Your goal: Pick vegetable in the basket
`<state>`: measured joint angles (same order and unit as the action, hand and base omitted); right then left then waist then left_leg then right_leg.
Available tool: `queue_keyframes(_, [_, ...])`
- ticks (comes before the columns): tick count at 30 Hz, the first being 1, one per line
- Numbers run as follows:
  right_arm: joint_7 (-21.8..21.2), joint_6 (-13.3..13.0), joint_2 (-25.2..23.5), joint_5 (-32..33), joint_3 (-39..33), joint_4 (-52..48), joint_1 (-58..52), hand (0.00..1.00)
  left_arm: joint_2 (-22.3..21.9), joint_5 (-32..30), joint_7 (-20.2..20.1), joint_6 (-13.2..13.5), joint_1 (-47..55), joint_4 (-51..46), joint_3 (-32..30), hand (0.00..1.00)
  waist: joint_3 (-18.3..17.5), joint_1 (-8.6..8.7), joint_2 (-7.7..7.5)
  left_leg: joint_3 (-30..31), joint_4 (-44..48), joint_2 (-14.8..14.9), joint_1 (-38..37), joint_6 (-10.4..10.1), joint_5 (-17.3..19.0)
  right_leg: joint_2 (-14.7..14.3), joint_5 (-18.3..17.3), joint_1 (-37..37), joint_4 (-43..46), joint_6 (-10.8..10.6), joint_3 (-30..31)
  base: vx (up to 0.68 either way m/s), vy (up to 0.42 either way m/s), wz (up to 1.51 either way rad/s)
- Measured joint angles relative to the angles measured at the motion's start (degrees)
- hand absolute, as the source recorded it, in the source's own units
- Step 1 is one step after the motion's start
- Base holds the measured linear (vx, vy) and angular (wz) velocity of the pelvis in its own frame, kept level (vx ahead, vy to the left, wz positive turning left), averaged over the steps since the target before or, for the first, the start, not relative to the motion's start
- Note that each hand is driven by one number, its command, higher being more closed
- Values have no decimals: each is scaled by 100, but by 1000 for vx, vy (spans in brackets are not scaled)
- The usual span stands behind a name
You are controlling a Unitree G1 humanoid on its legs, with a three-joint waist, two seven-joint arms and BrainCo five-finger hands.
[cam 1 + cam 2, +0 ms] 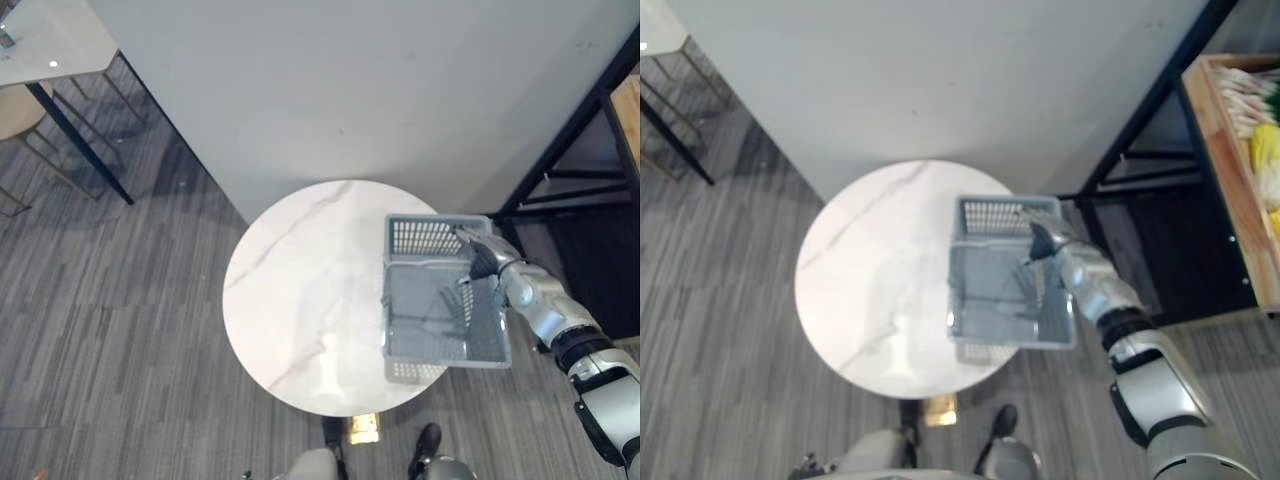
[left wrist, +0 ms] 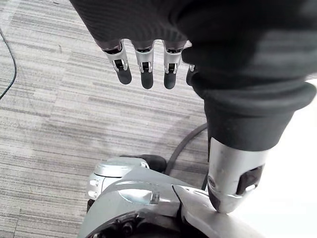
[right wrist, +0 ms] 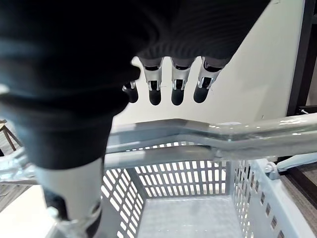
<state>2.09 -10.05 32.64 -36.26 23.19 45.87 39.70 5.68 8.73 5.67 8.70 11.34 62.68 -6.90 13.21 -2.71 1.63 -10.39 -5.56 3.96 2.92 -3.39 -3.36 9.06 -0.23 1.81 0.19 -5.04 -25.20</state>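
Note:
An empty grey plastic basket (image 1: 440,222) stands on the right part of a round white marble table (image 1: 290,290), jutting past its edge. My right hand (image 1: 490,258) is over the basket's far right corner. In the right wrist view its fingers (image 3: 178,89) hang straight just above the basket's raised grey handles (image 3: 198,131), not curled round them. Vegetables (image 1: 1260,130), white, green and yellow, lie in a wooden crate (image 1: 1215,160) on the shelf to the right. My left hand (image 2: 143,69) hangs relaxed over the carpet with nothing in it.
A white partition wall (image 1: 350,90) rises right behind the table. A black metal shelf frame (image 1: 570,140) stands to the right. Another table (image 1: 50,40) and a chair stand at the far left on the grey striped carpet.

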Motion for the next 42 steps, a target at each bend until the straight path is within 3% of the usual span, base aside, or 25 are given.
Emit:
queue_keyframes(39, [-17, 0, -7, 1, 194, 10, 101, 0, 8, -35, 75, -11, -49, -78, 99, 0, 151, -53, -5, -21, -11, -11, -3, -5, 3, 15, 11, 9, 0, -11, 41, 1, 0, 0])
queue_keyframes(40, [-17, 0, -7, 1, 195, 9, 95, 100, 9, -37, 75, -12, -49, -91, 100, 0, 151, -53, -5, -26, -12, -11, -3, -6, 4, 15, 12, 12, 0, -11, 47, 0, 0, 0])
queue_keyframes(42, [-17, -5, -6, 1, 194, 8, 66, 100, 9, -44, 75, -13, -49, -114, 104, 0, 151, -55, -5, -35, -12, -11, -3, -7, 5, 15, 12, 18, 1, -11, 56, 0, 0, 0])
